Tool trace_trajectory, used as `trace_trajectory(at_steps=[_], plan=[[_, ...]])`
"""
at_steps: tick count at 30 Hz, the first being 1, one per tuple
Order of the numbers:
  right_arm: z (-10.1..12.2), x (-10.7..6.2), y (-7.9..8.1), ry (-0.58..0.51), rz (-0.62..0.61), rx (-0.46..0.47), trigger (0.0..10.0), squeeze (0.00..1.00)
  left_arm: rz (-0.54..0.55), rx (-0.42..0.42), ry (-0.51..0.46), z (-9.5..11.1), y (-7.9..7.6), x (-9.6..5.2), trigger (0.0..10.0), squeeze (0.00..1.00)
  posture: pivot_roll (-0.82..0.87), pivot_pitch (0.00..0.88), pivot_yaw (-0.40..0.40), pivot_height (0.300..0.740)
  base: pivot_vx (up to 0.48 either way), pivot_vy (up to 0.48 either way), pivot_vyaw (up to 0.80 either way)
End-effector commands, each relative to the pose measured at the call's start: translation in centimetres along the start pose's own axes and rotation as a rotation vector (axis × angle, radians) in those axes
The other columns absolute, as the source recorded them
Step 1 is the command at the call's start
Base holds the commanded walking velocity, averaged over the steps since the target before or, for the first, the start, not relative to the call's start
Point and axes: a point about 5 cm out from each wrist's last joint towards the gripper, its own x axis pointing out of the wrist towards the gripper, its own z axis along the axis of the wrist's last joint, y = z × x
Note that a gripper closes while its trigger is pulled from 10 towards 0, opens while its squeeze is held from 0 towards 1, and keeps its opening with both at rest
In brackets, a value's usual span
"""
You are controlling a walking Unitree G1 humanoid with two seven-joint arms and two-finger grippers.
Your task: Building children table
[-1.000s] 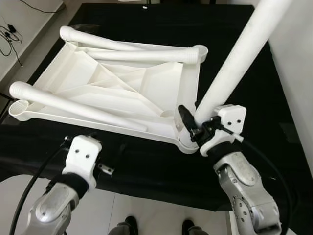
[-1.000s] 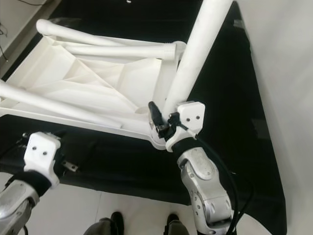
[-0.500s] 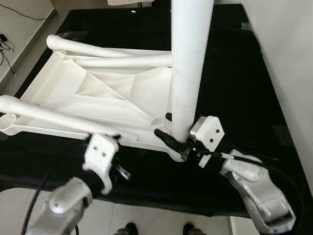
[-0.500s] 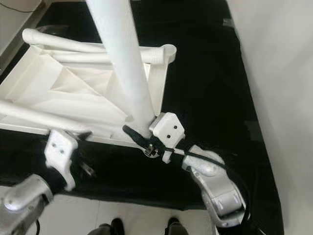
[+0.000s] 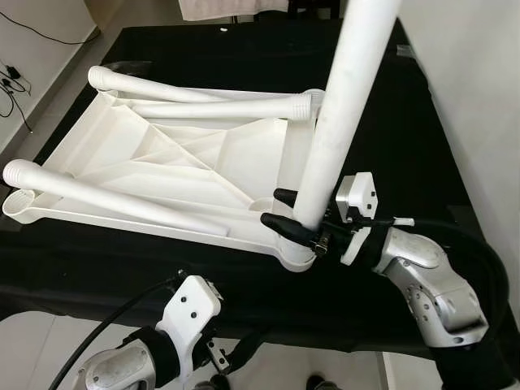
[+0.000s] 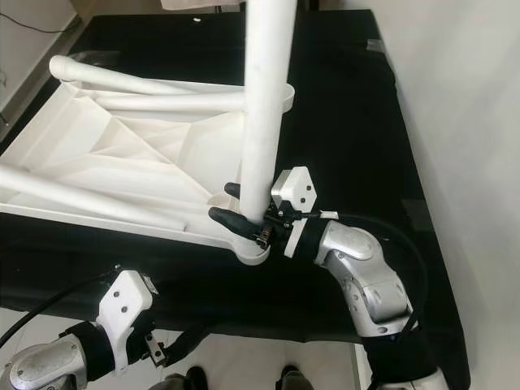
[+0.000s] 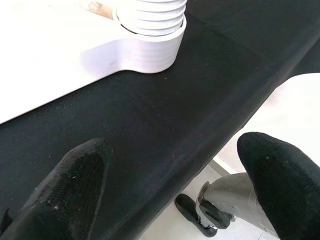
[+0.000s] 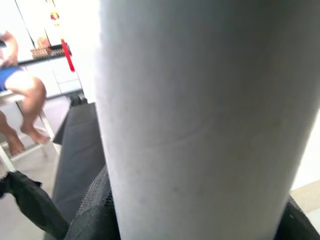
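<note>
two long black fingers of our right gripper clamp the foot of a smooth white plastic table leg, a round tube standing nearly upright in the ringed corner socket of the upturned white tabletop. that tabletop, ribbed underneath with moulded diagonal webs, lies on a bench draped in matte black cloth, its socket corner near the bench's front edge. three more tapered legs lie across it.

from the right eye, our left gripper hangs below the front edge of the bench, over pale floor.

from the left wrist, its two textured black fingertips stand apart with nothing between them, facing woven black cloth and a threaded white socket collar.

from the right wrist, the leg's faintly grainy surface sits between dark pads; a seated person's legs show beyond.
</note>
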Motion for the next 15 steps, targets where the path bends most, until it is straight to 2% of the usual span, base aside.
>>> trace_trajectory(at_steps=[1,4,5,6,8,11,15], plan=[[-2.0,0.5,1.2,0.058,0.066,0.090,10.0,0.00,0.001,0.023,0.020,-0.1,0.0,-0.4,10.0,0.00,0.02,0.304,0.060,0.740,0.000,0.000,0.00],[-2.0,0.5,1.2,0.058,0.066,0.090,10.0,0.00,0.001,0.023,0.020,-0.1,0.0,-0.4,10.0,0.00,0.02,0.304,0.060,0.740,0.000,0.000,0.00],[-1.9,0.5,1.2,0.013,0.073,0.145,10.0,0.00,0.029,0.034,0.021,-0.2,0.1,-0.6,10.0,0.00,0.02,0.305,0.059,0.740,0.000,0.000,0.00],[-2.5,0.1,1.9,0.032,0.125,0.135,10.0,0.00,0.084,0.067,0.013,-0.1,0.2,-0.9,10.0,0.00,0.04,0.329,0.066,0.740,0.000,0.000,0.00],[-2.5,0.1,1.9,0.032,0.125,0.135,10.0,0.00,0.084,0.067,0.013,-0.1,0.2,-0.9,10.0,0.00,0.04,0.329,0.066,0.740,0.000,0.000,0.00],[-4.3,-0.9,3.2,0.128,0.224,0.060,10.0,0.00,0.167,0.117,0.001,0.1,0.4,-1.5,10.0,0.00,0.04,0.337,0.073,0.740,0.000,0.000,0.00],[-4.6,-1.0,3.0,0.163,0.242,0.018,10.0,0.00,0.173,0.116,0.003,0.1,0.4,-1.7,10.0,0.00,0.05,0.346,0.079,0.740,0.000,0.000,0.00]])
